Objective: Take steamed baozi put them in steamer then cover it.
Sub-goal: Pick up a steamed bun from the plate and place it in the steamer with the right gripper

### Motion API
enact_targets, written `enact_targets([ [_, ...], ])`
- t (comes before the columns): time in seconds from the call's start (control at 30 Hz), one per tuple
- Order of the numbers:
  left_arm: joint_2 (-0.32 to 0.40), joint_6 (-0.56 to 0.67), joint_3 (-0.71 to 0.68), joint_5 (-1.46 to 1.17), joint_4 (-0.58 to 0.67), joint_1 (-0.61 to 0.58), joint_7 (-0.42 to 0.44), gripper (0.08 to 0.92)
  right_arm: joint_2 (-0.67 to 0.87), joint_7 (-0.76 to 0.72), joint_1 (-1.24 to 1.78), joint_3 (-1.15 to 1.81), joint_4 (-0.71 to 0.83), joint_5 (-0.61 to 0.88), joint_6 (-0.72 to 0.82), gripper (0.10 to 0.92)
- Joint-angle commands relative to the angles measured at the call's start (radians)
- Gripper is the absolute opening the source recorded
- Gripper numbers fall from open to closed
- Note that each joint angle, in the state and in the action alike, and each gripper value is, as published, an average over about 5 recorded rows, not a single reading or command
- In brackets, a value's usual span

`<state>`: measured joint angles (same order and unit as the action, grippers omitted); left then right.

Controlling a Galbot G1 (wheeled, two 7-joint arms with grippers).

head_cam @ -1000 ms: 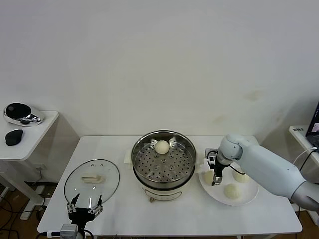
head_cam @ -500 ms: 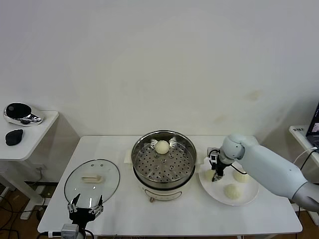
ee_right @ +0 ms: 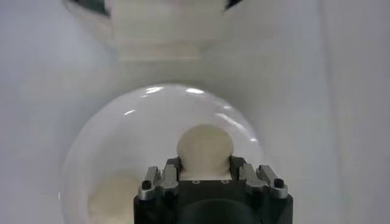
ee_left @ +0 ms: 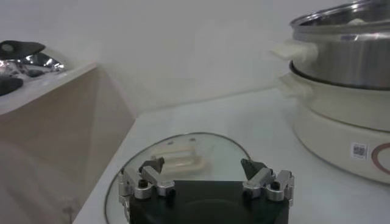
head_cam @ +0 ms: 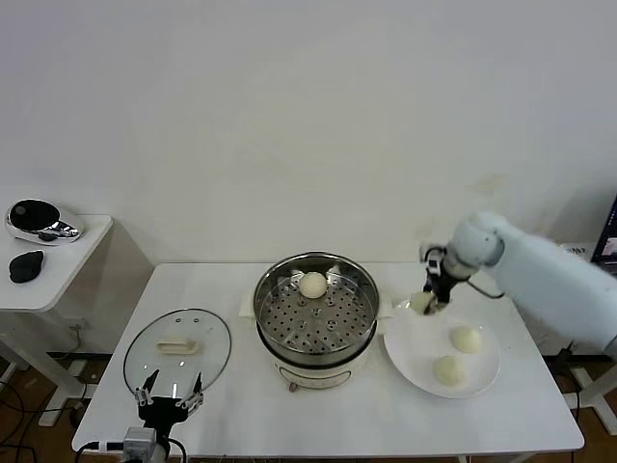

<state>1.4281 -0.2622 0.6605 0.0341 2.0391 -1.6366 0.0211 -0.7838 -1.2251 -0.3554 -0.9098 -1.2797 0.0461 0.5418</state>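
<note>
My right gripper is shut on a cream-white baozi and holds it in the air over the back left rim of the white plate. The right wrist view shows this baozi between the jaws of the gripper, above the plate. One baozi lies on the perforated tray at the back of the steel steamer. Two baozi lie on the plate. The glass cover lies flat at the front left. My left gripper is open just in front of it.
A side table at the left holds a black and chrome device and a dark object. The steamer's body rises close beside the cover in the left wrist view. A laptop edge shows at the far right.
My right gripper has closed on a baozi from the plate's left part and lifted it up and back. Three baozi on the plate have become two. The left arm has hardly moved.
</note>
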Motion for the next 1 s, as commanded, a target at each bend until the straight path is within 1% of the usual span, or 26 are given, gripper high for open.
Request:
enact_targets([
  [0.03,0.000,-0.002,-0.002,0.001,0.003,0.007,0.000,0.823,-0.054,-0.054,-0.337,-0.172,-0.008,0.183,0.020,0.509],
  [0.23,-0.004,-0.007,0.002,0.001,0.016,0.006,0.000,0.823,-0.158,-0.068,-0.362,-0.193,-0.038,0.280,0.081,0.509],
  [0.57,-0.003,-0.015,0.009,0.002,0.040,-0.007,-0.002,0.823,-0.339,-0.029,-0.228,-0.155,-0.023,0.323,0.152,0.509],
  [0.67,-0.003,-0.015,0.012,0.002,0.043,-0.014,-0.004,0.823,-0.383,-0.013,-0.174,-0.136,-0.002,0.310,0.164,0.509],
  [1.0,0.005,-0.015,0.012,0.000,0.049,-0.018,-0.007,0.823,-0.504,0.019,-0.023,-0.090,0.093,0.191,0.165,0.509],
])
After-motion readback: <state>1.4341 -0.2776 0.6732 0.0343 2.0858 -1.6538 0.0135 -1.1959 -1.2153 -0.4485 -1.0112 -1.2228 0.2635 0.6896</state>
